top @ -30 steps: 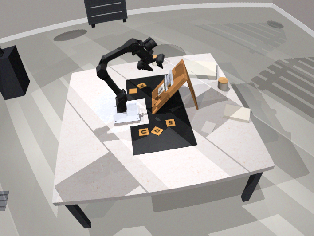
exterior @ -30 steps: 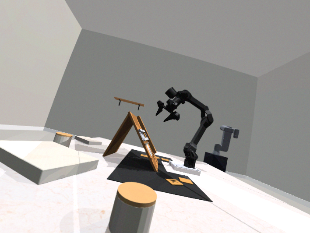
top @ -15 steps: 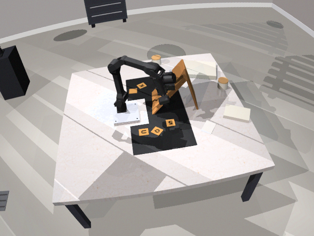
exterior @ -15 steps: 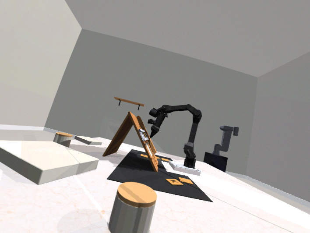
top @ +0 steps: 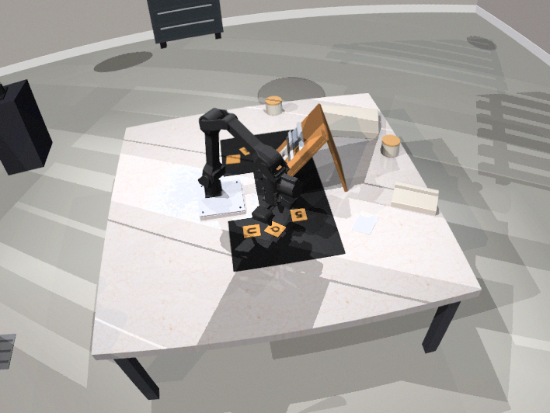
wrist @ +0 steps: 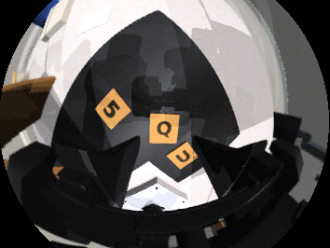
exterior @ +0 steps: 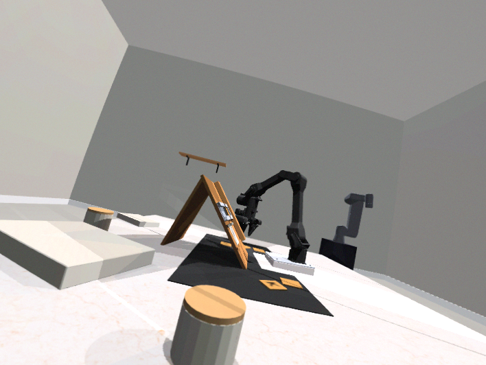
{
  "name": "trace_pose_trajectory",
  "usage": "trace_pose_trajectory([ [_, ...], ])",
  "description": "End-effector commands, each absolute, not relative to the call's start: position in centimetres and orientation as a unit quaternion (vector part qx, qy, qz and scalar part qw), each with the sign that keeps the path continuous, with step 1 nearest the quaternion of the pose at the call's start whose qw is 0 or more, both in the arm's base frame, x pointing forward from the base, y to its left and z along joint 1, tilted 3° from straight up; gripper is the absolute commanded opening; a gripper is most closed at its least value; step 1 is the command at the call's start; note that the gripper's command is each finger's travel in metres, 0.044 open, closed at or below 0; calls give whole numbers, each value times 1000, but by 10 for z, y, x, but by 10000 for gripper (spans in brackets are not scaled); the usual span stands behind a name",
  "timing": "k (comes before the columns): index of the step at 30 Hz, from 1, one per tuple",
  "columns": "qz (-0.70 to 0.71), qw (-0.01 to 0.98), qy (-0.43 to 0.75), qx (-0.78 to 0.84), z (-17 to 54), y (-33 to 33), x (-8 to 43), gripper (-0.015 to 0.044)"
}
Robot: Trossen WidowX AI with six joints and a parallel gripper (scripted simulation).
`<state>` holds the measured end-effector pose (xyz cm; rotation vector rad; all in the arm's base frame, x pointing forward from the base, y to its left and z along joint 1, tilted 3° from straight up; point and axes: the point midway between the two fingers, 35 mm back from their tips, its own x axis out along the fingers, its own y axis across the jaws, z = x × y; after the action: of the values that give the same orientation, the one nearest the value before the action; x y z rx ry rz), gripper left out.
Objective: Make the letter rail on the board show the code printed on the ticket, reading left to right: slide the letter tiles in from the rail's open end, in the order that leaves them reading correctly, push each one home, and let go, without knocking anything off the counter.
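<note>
My gripper (top: 277, 213) (wrist: 166, 139) is open and empty, pointing down above the Q tile (top: 275, 229) (wrist: 164, 129). In the wrist view that tile shows between and just beyond the fingertips. The 5 tile (top: 298, 214) (wrist: 113, 108) and the U tile (top: 251, 230) (wrist: 182, 155) lie flat on either side of it. Two more orange tiles (top: 232, 158) (exterior: 291, 282) (top: 245, 150) (exterior: 272, 284) lie at the mat's other end. The leaning wooden board (top: 311, 116) carries the pale grey rail (top: 295, 138) (exterior: 224, 211). The ticket's code and any letters in the rail are unreadable here.
The black mat (top: 321, 241) (exterior: 196, 266) (wrist: 205, 107) lies under the tiles and board. Orange-lidded cans (top: 273, 106) (top: 391, 147) (exterior: 208, 333), cream blocks (top: 415, 198) (top: 355, 119) and a pale flat card (top: 365, 223) (wrist: 93, 22) stand or lie around the board.
</note>
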<state>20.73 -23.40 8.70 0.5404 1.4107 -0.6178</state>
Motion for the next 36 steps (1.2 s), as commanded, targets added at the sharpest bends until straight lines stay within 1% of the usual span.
trace_pose_trajectory([
  [1,-281,679,629,253,83,-234,203,340],
  [6,-281,679,629,253,81,-233,203,340],
  [14,-281,679,629,253,49,-234,203,340],
  [36,-281,679,629,253,41,-234,204,340],
])
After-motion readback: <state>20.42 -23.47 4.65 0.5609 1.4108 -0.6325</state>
